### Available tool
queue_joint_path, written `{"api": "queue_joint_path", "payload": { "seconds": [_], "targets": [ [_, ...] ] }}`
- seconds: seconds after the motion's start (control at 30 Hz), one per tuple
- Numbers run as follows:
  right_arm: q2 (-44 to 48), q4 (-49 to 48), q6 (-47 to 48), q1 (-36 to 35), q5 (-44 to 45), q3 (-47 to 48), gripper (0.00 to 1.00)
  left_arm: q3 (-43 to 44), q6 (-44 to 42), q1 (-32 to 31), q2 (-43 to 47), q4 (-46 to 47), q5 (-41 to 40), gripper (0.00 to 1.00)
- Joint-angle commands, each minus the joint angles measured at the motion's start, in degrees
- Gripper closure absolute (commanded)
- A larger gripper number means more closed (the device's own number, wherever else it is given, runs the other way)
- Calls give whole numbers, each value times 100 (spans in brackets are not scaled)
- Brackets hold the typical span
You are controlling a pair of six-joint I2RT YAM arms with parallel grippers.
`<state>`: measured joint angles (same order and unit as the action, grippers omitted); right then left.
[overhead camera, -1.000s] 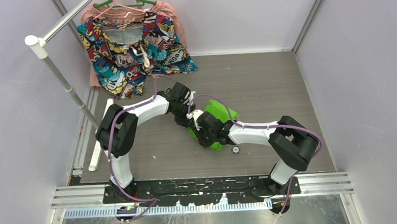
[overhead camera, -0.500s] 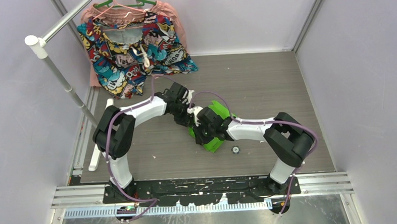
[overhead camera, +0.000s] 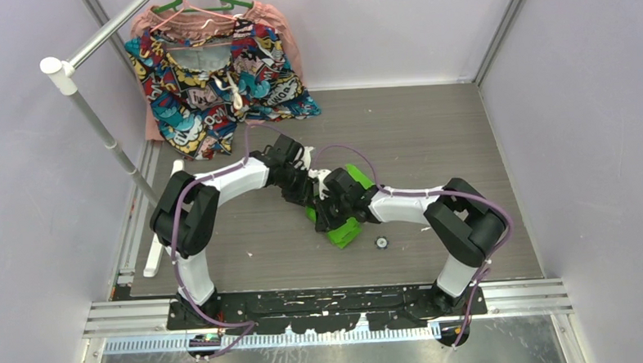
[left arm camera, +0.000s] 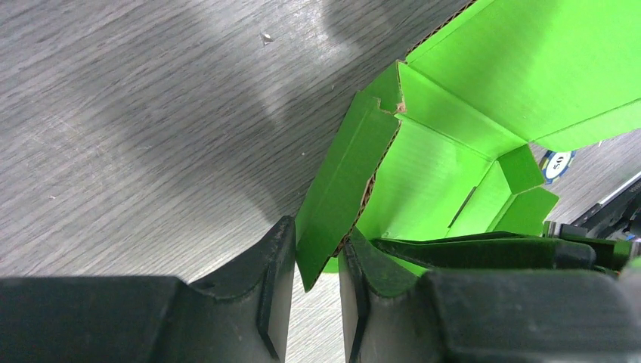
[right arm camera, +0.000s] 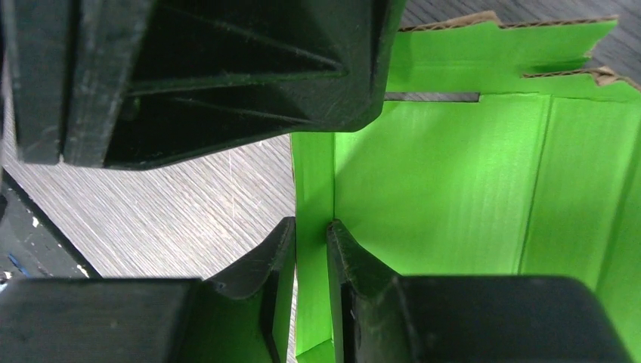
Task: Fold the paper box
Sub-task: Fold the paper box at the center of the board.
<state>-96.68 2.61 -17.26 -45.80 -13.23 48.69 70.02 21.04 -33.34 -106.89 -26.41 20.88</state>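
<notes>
My left claw [left arm camera: 315, 253] is pinched narrow on a side flap of the bright lime-green corrugated card box [left arm camera: 446, 162], and the flap stands on edge between my two fingers. The rest of the box opens out ahead and to the right of that claw, with a floor panel, raised walls and a small tab at the far corner. It is half-folded and rests on the grey wood-grain counter [left arm camera: 136, 113].

My right claw [right arm camera: 310, 236] is likewise closed narrow on a thin upright wall of the same box, one finger outside and one inside. The green floor spreads to its right. Just ahead of it, very close, is the black body of my other claw.

From above, both claws meet over the box, side by side. A small round disc [overhead camera: 381, 243] lies on the counter to the right of my right claw, apart from the box. A colourful patterned garment [overhead camera: 215, 80] hangs well beyond my left claw.
</notes>
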Motion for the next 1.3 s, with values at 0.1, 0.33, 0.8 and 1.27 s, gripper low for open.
{"api": "queue_joint_path", "payload": {
  "seconds": [0.1,0.33,0.8,1.27],
  "targets": [
    [-299,-43,-226,128,-204,56,74,3,15,17,257,145,205,72],
    [-400,-138,-372,184,-352,13,74,-40,-8,17,265,149,247,73],
    [-556,-195,-474,257,-486,5,74,-63,-123,17,191,-51,284,80],
    [-648,-166,-515,267,-551,69,72,-126,-203,-11,60,-141,304,81]
  ]
}}
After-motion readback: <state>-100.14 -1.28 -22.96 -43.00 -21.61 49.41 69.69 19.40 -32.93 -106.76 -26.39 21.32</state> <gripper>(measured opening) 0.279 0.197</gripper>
